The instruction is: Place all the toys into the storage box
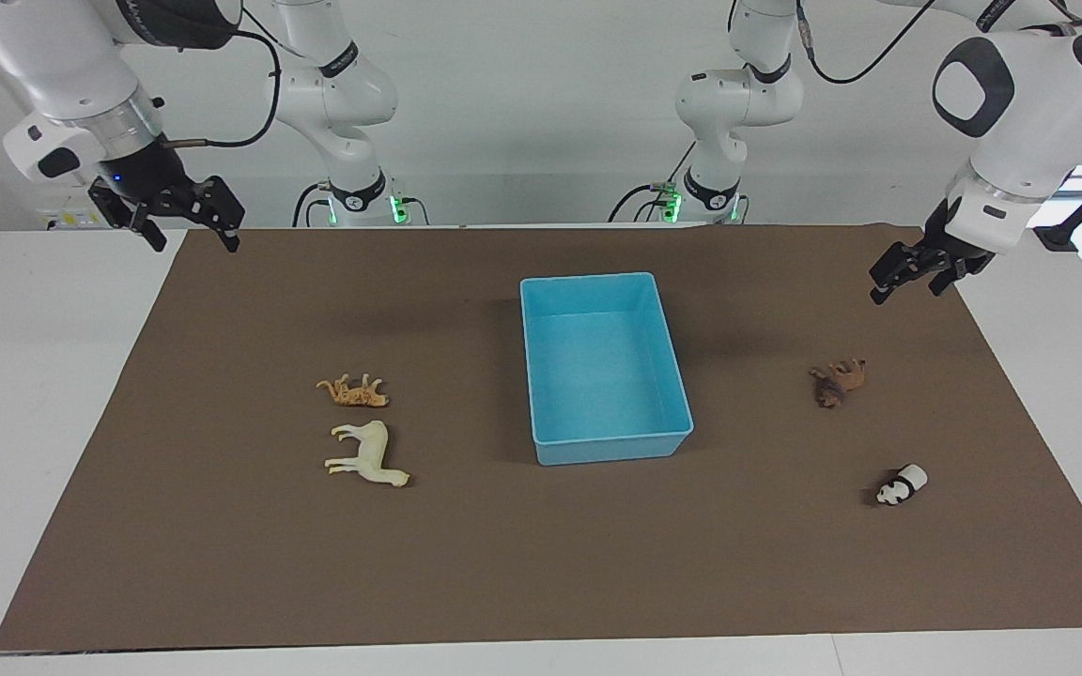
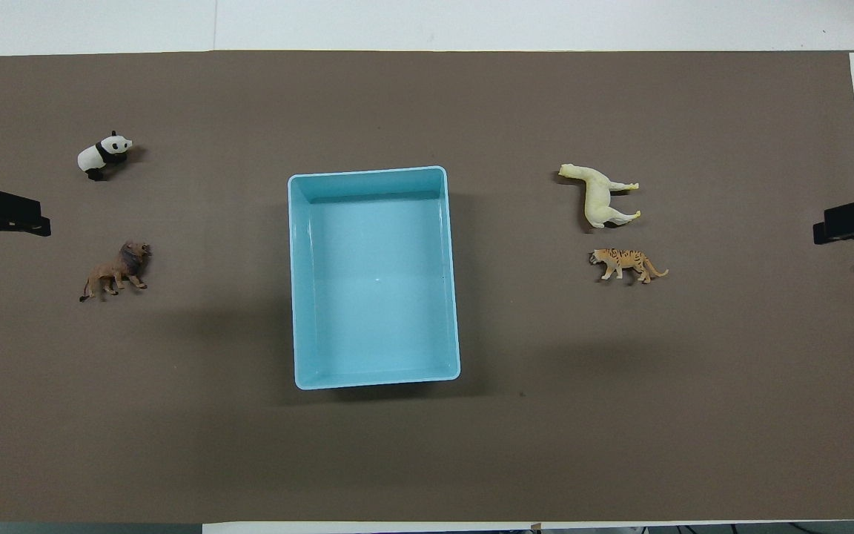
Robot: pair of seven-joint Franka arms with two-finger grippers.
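The light blue storage box (image 1: 588,280) stands empty mid-mat; it also shows in the overhead view (image 2: 368,172). The cream-white horse (image 1: 367,455) and the orange-tan big cat (image 1: 355,391) lie toward the right arm's end, the cat nearer the robots. The dark brown lion (image 1: 839,380) and the panda (image 1: 900,485) are toward the left arm's end, the lion nearer the robots. My right gripper (image 1: 195,242) hangs open and empty over the mat's edge. My left gripper (image 1: 907,289) hangs open and empty over the mat's edge, above and apart from the lion.
A brown mat (image 1: 541,563) covers most of the white table (image 1: 34,376). Both arm bases stand at the robots' edge of the table. White table strips flank the mat at both ends.
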